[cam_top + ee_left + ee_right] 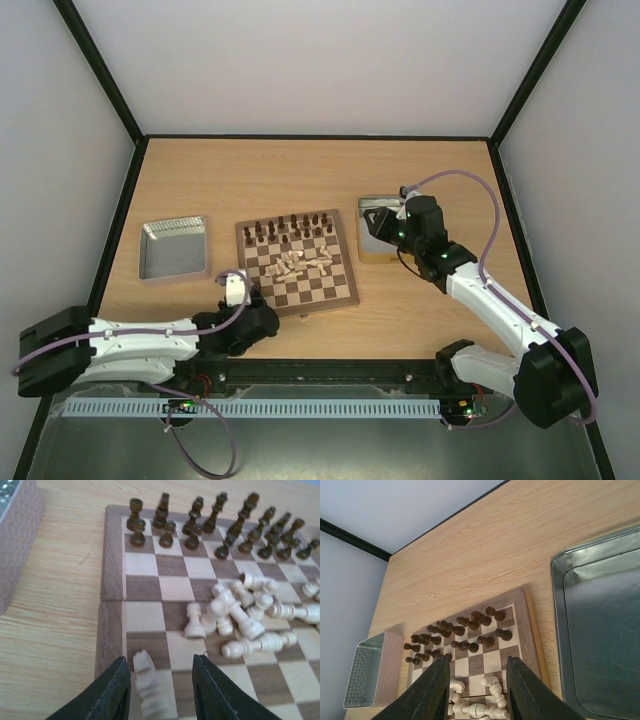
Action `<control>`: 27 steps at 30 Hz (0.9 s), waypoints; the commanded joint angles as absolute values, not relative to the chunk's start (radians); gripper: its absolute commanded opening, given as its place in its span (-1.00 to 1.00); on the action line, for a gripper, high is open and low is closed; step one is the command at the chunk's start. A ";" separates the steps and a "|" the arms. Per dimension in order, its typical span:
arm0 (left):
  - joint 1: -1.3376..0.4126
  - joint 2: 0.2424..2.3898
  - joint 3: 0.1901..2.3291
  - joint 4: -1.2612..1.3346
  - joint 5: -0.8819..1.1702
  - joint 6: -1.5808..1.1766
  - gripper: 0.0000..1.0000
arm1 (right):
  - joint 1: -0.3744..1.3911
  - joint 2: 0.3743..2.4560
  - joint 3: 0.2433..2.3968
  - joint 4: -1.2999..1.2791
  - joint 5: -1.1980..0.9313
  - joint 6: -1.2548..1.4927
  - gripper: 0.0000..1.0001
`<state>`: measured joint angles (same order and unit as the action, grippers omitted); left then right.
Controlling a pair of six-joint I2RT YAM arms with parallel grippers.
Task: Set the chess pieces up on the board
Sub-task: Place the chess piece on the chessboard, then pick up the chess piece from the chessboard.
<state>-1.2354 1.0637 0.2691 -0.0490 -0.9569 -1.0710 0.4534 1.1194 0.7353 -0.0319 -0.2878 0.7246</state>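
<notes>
Light wooden table (420,170) carries the board (332,291), with dark chessmen (200,520) standing along its far rows. Most pale chess pieces (295,262) lie toppled mid-board. Our left hand (160,662) is partly open around one pale piece (147,687) lying in the leftmost column, not clamped on it. Our right hand (478,660), fingers parted and empty, hovers by the metal tin (600,630) right of the board.

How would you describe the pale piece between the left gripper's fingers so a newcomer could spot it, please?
Find the board, then its near-left corner by the left gripper. The pale piece lies there alone on its side; the other pale pieces are heaped mid-board.
</notes>
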 commanded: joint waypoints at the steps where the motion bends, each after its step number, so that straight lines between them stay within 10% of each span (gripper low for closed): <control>1: -1.129 0.979 0.337 -0.207 -0.830 -1.077 -0.20 | 0.460 1.111 0.733 -0.014 -0.276 0.729 -0.36; 15: -0.807 1.023 0.495 -0.431 -0.125 -1.048 0.11 | 0.460 1.112 0.718 -0.015 -0.301 0.729 -0.36; 27: -0.759 1.167 0.566 -0.473 -0.167 -0.999 -0.40 | 0.460 1.100 0.706 -0.015 -0.307 0.729 -0.41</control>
